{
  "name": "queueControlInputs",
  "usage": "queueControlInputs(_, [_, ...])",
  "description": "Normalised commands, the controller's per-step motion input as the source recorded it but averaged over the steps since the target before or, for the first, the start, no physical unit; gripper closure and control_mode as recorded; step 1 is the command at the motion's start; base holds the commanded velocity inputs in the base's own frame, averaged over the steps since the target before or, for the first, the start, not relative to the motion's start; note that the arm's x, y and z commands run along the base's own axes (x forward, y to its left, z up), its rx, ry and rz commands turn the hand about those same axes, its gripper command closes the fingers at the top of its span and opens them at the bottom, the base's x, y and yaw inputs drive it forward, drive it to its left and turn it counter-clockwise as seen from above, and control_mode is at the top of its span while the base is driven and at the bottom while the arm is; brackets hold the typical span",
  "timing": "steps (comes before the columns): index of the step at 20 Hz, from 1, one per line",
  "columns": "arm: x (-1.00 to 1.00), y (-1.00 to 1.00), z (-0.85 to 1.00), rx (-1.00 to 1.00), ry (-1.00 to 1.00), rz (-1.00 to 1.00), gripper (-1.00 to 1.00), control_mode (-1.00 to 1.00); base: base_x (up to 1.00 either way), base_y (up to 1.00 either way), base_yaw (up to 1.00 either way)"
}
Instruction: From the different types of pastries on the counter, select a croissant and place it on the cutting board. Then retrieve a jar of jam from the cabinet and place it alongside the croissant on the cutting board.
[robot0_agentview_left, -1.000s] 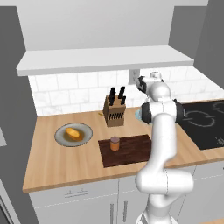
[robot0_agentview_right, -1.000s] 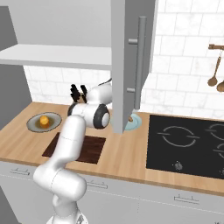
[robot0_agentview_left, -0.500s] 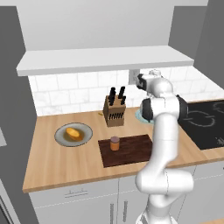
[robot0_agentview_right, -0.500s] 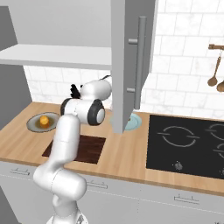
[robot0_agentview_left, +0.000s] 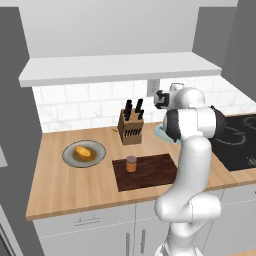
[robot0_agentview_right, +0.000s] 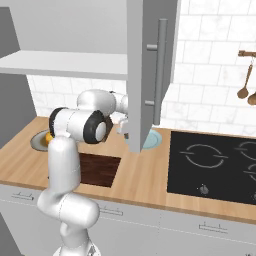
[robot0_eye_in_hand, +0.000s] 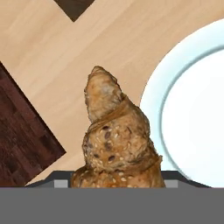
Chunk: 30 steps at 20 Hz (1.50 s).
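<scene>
The croissant, ridged and golden-brown, rises from the bottom of the hand view with my gripper shut on it; its fingertips are hidden behind the pastry. It hangs above the counter, between the dark cutting board and a pale blue plate. In the left base view the jar of jam stands upright on the cutting board. The rounder bun lies on a grey plate at the left. The white cabinet shelf runs overhead.
A knife block stands behind the board, left of my hand. An open cabinet door with a long handle hangs in front of the hand in the right base view. A black hob takes up the counter's right end.
The arm's elbow has swung a little toward the left. The croissant stays in the grip, and the jar and board have not moved.
</scene>
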Motion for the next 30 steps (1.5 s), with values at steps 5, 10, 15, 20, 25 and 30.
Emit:
queueControlInputs(5, [-0.45,0.31,0.03,0.0,-0.03,0.02,1.0,-1.0,0.0,0.0,0.0])
queueControlInputs(10, [-0.22,0.28,0.31,0.0,0.02,0.09,1.0,-1.0,0.0,0.0,0.0])
queueControlInputs(15, [-0.25,0.31,0.25,0.0,0.0,0.09,1.0,-1.0,0.0,0.0,0.0])
queueControlInputs(20, [-0.58,0.26,0.07,0.0,0.0,0.01,1.0,-1.0,0.0,0.0,0.0])
queueControlInputs(25, [-0.41,0.29,0.04,0.0,0.0,0.01,1.0,-1.0,0.0,0.0,0.0])
queueControlInputs(30, [-0.28,0.28,-0.05,-0.01,-0.06,0.0,1.0,-1.0,0.0,0.0,0.0])
